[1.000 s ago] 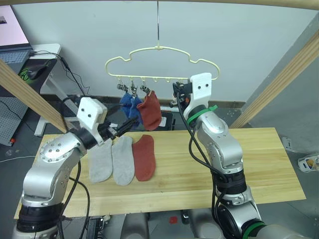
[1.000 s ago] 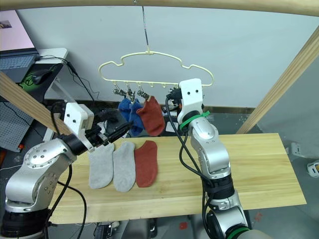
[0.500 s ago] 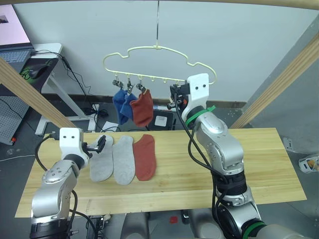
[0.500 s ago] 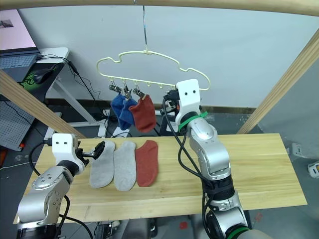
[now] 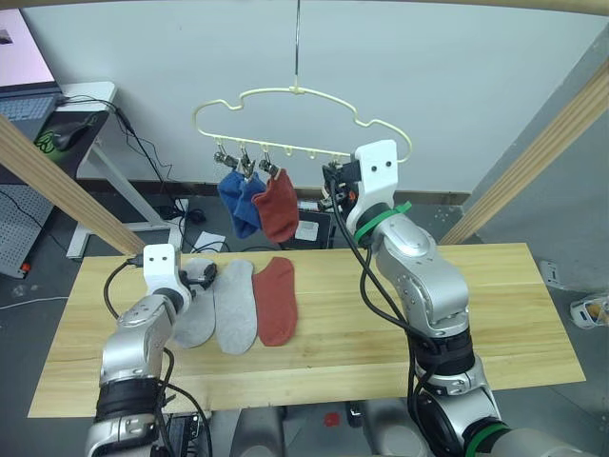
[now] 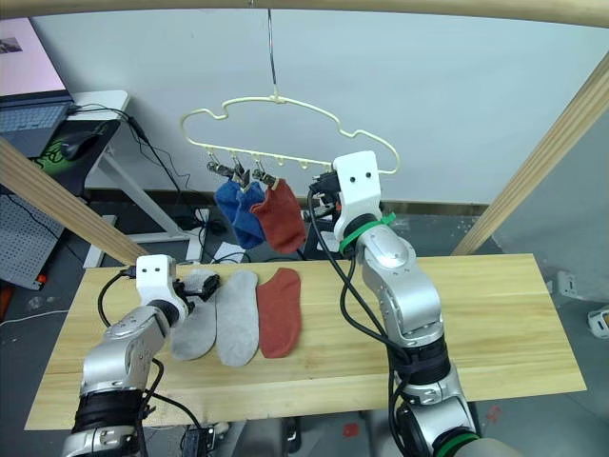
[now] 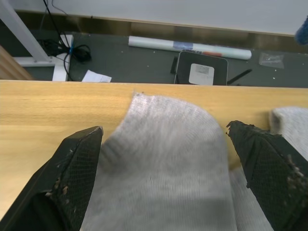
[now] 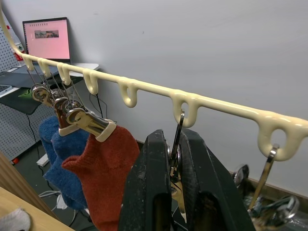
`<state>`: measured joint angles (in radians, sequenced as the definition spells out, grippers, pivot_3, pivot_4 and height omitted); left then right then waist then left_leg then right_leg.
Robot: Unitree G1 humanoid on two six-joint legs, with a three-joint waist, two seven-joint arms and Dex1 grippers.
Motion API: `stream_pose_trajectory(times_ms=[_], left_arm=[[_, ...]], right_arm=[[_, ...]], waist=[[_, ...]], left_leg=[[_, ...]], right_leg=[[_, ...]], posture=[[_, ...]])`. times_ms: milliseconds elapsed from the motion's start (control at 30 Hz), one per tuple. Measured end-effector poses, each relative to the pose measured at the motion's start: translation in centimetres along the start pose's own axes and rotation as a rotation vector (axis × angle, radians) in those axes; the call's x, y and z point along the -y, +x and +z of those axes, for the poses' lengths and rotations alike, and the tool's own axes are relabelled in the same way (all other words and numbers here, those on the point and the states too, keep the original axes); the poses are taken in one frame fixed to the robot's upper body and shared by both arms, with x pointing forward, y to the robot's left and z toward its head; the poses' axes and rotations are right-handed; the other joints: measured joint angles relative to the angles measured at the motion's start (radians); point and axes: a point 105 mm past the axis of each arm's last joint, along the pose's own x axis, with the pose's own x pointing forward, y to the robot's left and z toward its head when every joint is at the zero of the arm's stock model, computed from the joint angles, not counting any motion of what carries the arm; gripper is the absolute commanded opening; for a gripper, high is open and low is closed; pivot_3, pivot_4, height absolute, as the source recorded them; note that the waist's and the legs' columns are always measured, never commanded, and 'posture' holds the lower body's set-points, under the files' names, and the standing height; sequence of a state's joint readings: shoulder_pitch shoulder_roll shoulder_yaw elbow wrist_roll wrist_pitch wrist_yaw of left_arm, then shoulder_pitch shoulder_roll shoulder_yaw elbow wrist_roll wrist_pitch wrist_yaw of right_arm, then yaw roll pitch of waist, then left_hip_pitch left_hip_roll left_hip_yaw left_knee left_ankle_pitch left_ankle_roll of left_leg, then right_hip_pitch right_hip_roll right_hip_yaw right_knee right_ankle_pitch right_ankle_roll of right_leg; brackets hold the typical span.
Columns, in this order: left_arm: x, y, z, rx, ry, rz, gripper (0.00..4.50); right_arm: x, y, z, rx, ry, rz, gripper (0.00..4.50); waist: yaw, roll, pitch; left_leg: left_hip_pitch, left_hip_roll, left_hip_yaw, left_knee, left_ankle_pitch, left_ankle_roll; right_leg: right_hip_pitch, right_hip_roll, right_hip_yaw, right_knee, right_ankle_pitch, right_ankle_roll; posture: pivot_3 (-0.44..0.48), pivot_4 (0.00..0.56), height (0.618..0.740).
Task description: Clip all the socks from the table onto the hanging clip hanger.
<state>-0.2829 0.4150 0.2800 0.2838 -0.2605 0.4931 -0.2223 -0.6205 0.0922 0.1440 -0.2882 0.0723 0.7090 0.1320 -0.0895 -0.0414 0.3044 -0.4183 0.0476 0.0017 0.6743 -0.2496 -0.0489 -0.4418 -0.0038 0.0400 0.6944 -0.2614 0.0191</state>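
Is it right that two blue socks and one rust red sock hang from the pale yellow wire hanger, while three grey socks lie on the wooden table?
Not quite: the wooden table holds two light grey socks and one rust red sock, as the left eye view shows. The rest stands.

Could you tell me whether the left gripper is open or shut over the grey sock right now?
Open. In the left wrist view the left gripper has its two black fingers spread wide, flanking the cuff of the leftmost grey sock lying flat on the table.
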Motion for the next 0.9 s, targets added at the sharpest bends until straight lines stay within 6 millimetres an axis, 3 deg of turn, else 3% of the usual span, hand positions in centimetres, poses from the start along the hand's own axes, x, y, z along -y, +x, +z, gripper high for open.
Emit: stream_pose_trajectory(times_ms=[67, 167, 667, 833, 900], left_arm=[[-0.1, 0.3, -0.2, -0.007, -0.006, -0.001, 4.48], [-0.1, 0.5, 0.0, -0.009, -0.007, 0.001, 3.94], [0.2, -0.6, -0.8, -0.017, -0.002, -0.01, 0.28], [1.1, -1.9, -1.2, 0.01, -0.007, -0.058, 0.07], [1.9, -2.4, -0.2, 0.058, 0.017, -0.101, 0.07]], right_arm=[[-0.1, 0.0, 0.0, 0.001, -0.001, 0.002, 0.0], [-0.2, 0.0, 0.1, 0.002, -0.003, 0.005, 0.0], [-0.3, -0.1, 0.3, 0.011, -0.004, 0.006, 0.0], [-0.5, -0.1, 0.3, 0.012, -0.006, 0.011, 0.0], [-0.4, -0.1, 0.3, 0.012, -0.006, 0.01, 0.0]], waist=[[0.0, 0.0, 0.0], [0.0, 0.0, 0.0], [-0.001, 0.001, 0.001], [0.0, 0.001, 0.001], [0.0, 0.002, 0.001]], left_leg=[[0.0, 0.0, 0.0, -0.001, 0.0, 0.0], [0.0, 0.0, 0.0, -0.004, 0.0, 0.0], [0.001, 0.002, 0.001, -0.013, 0.0, 0.0], [0.0, 0.002, 0.001, -0.014, 0.0, 0.0], [-0.001, 0.002, 0.001, -0.014, 0.0, 0.0]], right_leg=[[0.0, 0.0, 0.0, -0.001, 0.0, 0.0], [0.0, 0.0, 0.0, -0.004, 0.0, 0.0], [0.0, -0.009, 0.0, -0.013, 0.0, 0.0], [0.0, -0.009, 0.0, -0.014, 0.0, 0.0], [0.0, -0.009, 0.0, -0.014, 0.0, 0.0]], posture=[[-0.153, 0.345, 0.736], [-0.155, 0.345, 0.736], [-0.15, 0.338, 0.736], [-0.153, 0.332, 0.736], [-0.156, 0.33, 0.736]])
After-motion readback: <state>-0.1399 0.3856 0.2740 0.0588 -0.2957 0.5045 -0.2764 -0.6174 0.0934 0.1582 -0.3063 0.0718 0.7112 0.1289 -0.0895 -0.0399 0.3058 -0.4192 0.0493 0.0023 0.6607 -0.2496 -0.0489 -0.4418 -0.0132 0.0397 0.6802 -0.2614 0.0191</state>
